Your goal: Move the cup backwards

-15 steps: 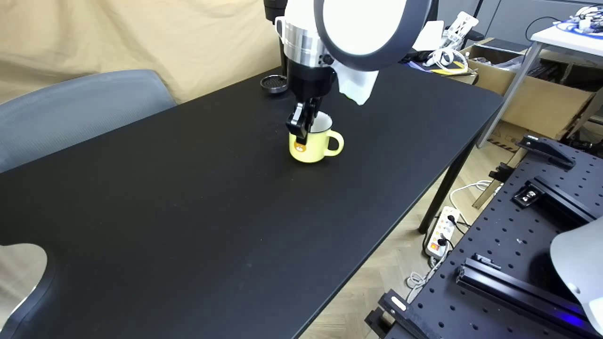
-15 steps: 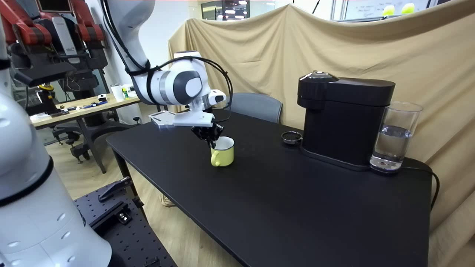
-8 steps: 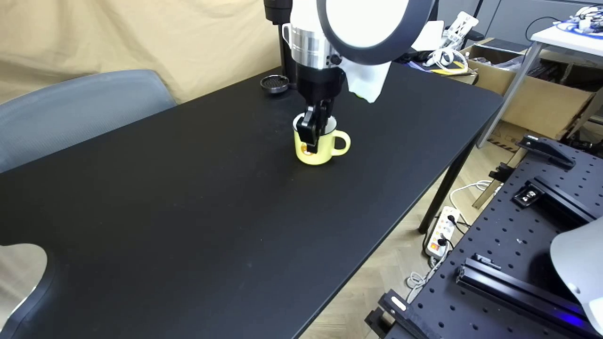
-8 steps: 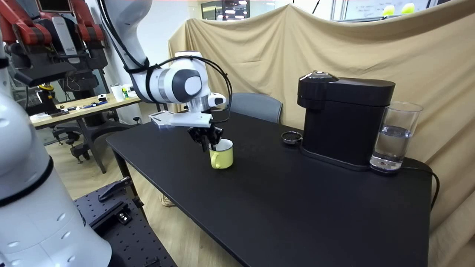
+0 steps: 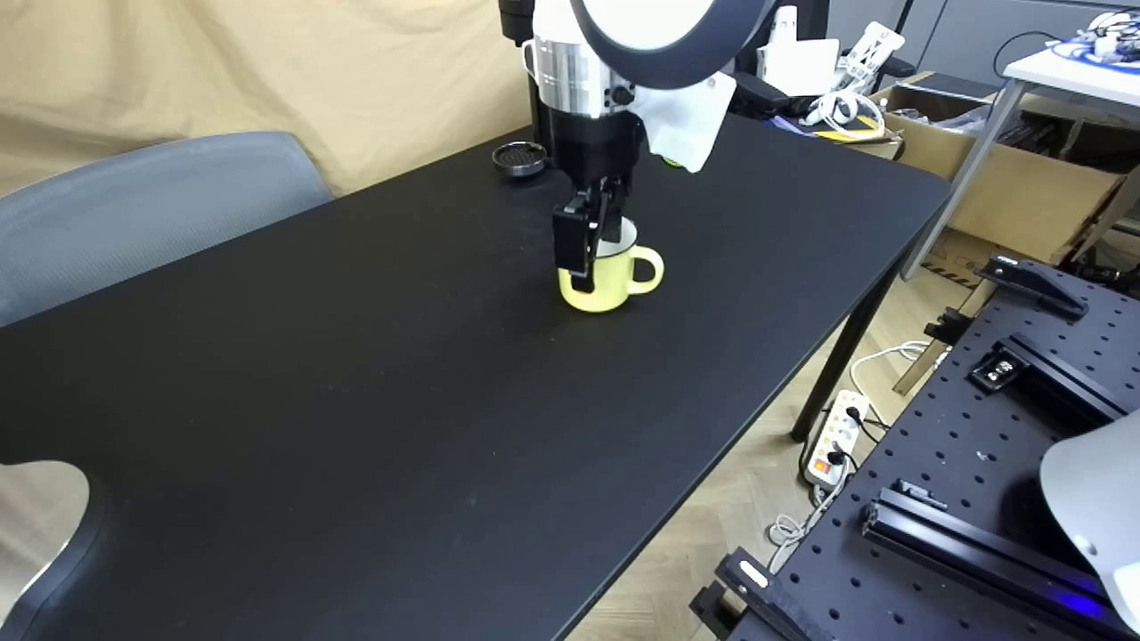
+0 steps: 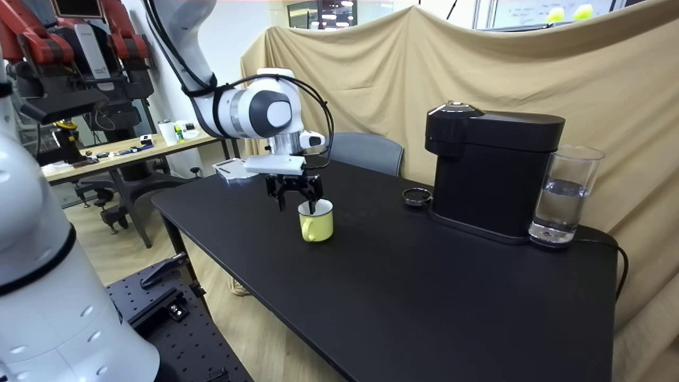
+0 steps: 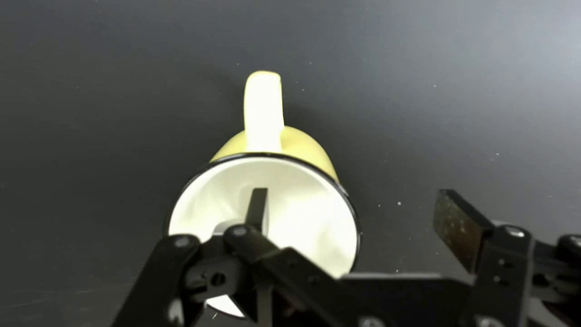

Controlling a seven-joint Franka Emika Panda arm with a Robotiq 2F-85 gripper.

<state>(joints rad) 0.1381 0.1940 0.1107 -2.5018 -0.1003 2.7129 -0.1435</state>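
Note:
The cup (image 5: 614, 287), pale yellow with a white inside, a dark rim and a loop handle, stands upright on the black table. My gripper (image 6: 297, 208) is above it with its jaws spread wide. In the wrist view, the gripper (image 7: 353, 200) has one finger (image 7: 257, 206) over the cup's mouth, and the opposite finger (image 7: 458, 227) is outside the rim, above bare tabletop. The cup's wall (image 7: 308, 147) is not clamped between them. Whether the finger at the mouth dips below the rim or touches it, I cannot tell. Part of the rim is hidden behind the gripper's links.
A black coffee machine (image 6: 493, 175) with a water tank (image 6: 562, 201) stands on the table. Beside it lies a small round metal tray (image 6: 417, 197). A clear plastic piece (image 6: 233, 168) is near the far table end. A grey chair (image 5: 160, 214) stands behind the table.
The jaws have spread from shut to wide, letting go of the cup. The cup shifted a little early on and then stayed still. Over the last half second the arm has risen slightly.

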